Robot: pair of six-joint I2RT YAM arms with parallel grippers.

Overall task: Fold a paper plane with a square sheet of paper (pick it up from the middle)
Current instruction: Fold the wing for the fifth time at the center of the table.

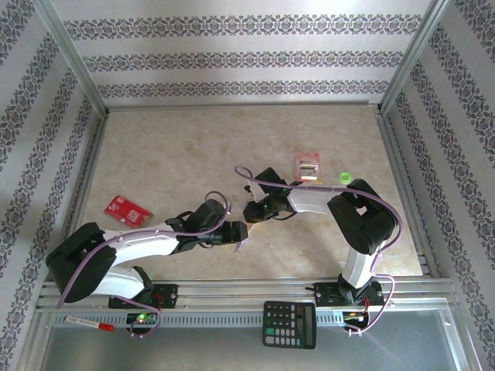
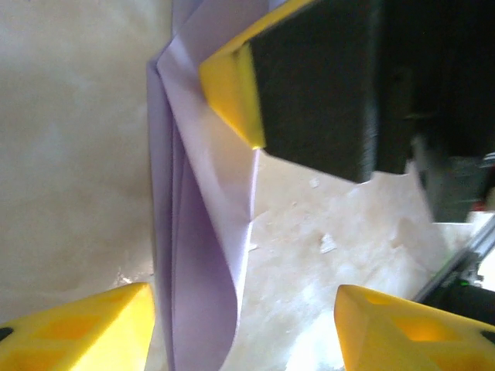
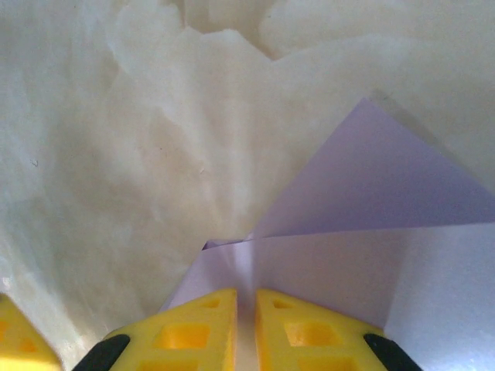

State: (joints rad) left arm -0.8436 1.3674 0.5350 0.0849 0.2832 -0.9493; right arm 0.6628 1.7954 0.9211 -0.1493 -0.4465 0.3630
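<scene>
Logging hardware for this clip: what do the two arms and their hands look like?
The left arm and right arm have white shells, black joints and a loose purple cable each. The left hand and right hand have yellow fingers with square recesses and black bases.

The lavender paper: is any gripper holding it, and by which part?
The right gripper, jaws nearly closed, pinches the lavender paper at an edge beside a folded corner. The left gripper is open, its jaws apart around the paper.
</scene>
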